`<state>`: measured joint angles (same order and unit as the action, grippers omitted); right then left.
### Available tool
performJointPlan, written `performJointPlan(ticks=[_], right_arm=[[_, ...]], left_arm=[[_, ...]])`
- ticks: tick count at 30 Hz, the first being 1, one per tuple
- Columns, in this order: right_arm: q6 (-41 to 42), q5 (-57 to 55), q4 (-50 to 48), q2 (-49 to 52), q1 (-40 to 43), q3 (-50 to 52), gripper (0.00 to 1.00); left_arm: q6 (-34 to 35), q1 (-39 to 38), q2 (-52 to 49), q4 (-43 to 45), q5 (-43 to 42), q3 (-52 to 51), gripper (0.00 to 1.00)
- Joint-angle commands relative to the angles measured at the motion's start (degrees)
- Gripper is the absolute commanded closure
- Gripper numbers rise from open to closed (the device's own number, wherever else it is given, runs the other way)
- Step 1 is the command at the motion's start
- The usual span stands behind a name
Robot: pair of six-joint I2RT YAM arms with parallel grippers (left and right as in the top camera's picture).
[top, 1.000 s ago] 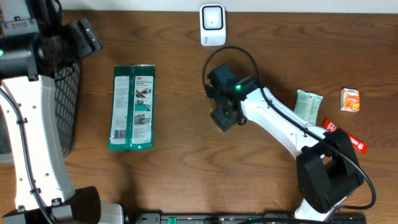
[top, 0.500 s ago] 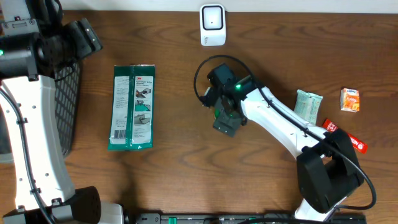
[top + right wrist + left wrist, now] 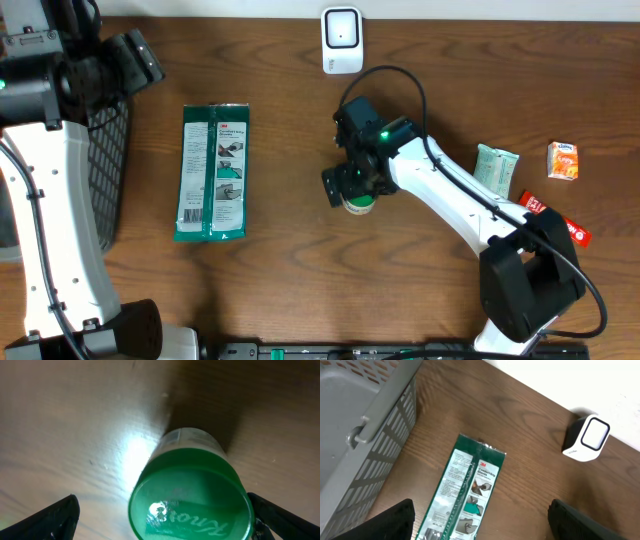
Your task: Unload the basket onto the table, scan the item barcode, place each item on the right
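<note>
A jar with a green Knorr lid (image 3: 190, 502) stands upright on the wooden table, seen from above between the fingers of my right gripper (image 3: 165, 519). That gripper is open: the left finger is well clear of the jar and the right finger (image 3: 287, 516) sits close to the lid's edge. From overhead, the right gripper (image 3: 350, 183) hovers over the jar (image 3: 358, 204) at mid-table. The white barcode scanner (image 3: 342, 40) stands at the back edge. My left gripper (image 3: 487, 525) is open above a green 3M packet (image 3: 466, 492), holding nothing.
A grey mesh basket (image 3: 108, 170) sits at the left edge. The green 3M packet (image 3: 212, 172) lies left of centre. A small green packet (image 3: 495, 170), an orange box (image 3: 563, 160) and a red bar (image 3: 572, 230) lie on the right.
My right gripper has opened and turned, and the green-lidded jar now stands free on the table beneath it. The left arm has not moved.
</note>
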<state>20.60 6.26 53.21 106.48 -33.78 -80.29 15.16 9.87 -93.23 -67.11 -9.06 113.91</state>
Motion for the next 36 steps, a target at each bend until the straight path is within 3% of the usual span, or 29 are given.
performJointPlan(ticks=[1, 7, 11, 12, 14, 19, 21, 26, 31, 36], right_arm=[[18.0, -0.4, -0.2, 0.0, -0.5, 0.1, 0.01], [30.5, -0.9, 1.9, 0.0, -1.6, 0.4, 0.01], [31.2, -3.8, 2.1, 0.0, -2.1, 0.5, 0.02], [31.2, -4.7, 2.1, 0.0, -2.2, 0.5, 0.10], [31.2, -6.1, 2.5, 0.0, -2.2, 0.5, 0.15], [30.9, -10.6, 5.1, 0.0, -2.2, 0.5, 0.19], [29.0, -12.6, 5.9, 0.0, -2.2, 0.5, 0.22], [25.9, -12.7, 6.2, 0.0, -2.2, 0.5, 0.47], [24.2, -12.3, 6.2, 0.0, -2.2, 0.5, 0.43], [9.6, -12.3, 6.4, 0.0, -2.2, 0.5, 0.46]], left_arm=[[-0.5, 0.2, -0.2, -0.2, -0.3, 0.3, 0.15], [-0.5, 0.2, -0.2, -0.2, -0.3, 0.3, 0.15], [-0.5, 0.2, -0.2, -0.2, -0.3, 0.3, 0.15], [-0.5, 0.2, -0.2, -0.2, -0.3, 0.3, 0.15], [-0.5, 0.2, -0.2, -0.2, -0.3, 0.3, 0.15], [-0.5, 0.2, -0.2, -0.2, -0.3, 0.3, 0.15], [-0.5, 0.2, -0.2, -0.2, -0.3, 0.3, 0.15], [-0.5, 0.2, -0.2, -0.2, -0.3, 0.3, 0.15], [-0.5, 0.2, -0.2, -0.2, -0.3, 0.3, 0.15], [-0.5, 0.2, -0.2, -0.2, -0.3, 0.3, 0.15]])
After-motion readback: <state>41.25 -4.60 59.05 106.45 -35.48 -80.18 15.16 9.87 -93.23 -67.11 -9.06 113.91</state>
